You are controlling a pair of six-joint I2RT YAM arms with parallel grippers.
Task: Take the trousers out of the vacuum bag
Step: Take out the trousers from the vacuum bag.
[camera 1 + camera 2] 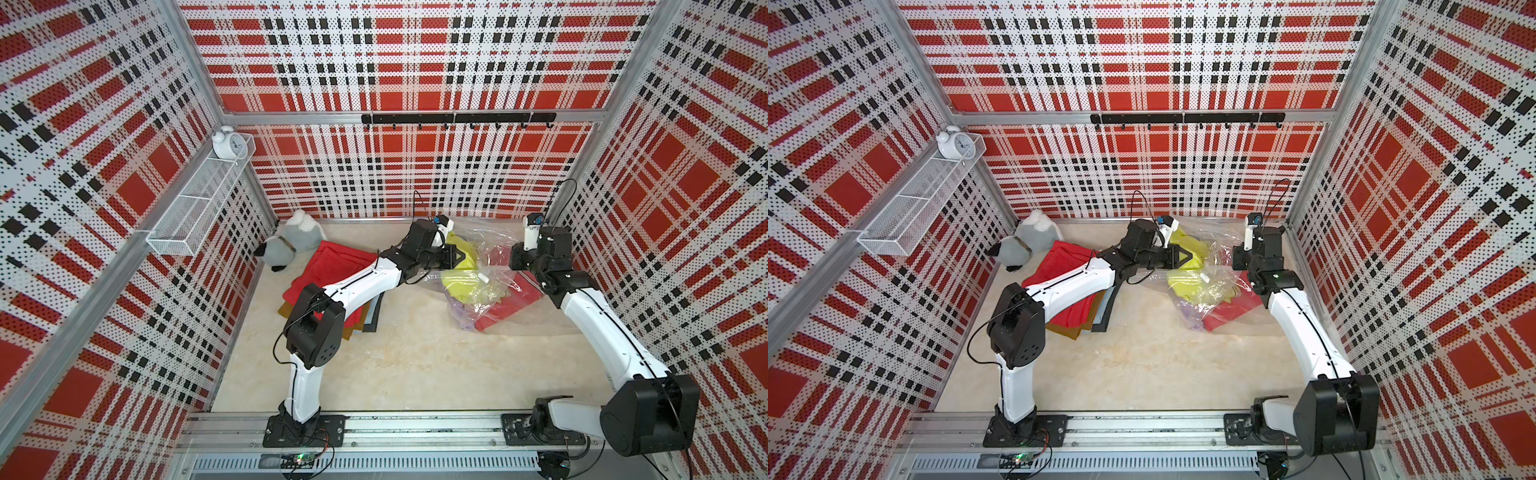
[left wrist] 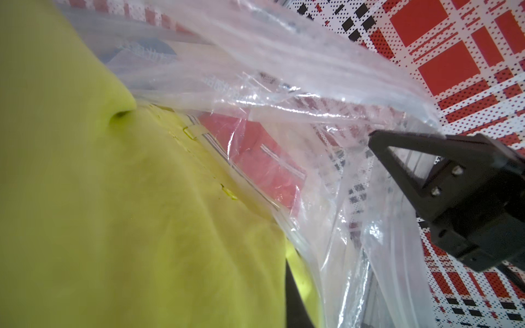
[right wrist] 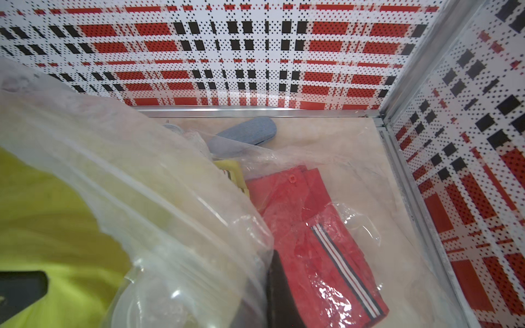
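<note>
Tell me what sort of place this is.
Probably a robot test cell dressed as a home closet corner: plaid perforated panels on an aluminium frame, left arm and right arm bolted to a base rail, plus a hook rail and wire shelf holding an alarm clock.

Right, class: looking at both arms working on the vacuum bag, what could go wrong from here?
1. The right jaws seem to pinch only thin plastic of the vacuum bag; it could slip or tear, and the bag would follow the pull.
2. The yellow-green trousers in the left jaws could drag the bagged red trousers along.
</note>
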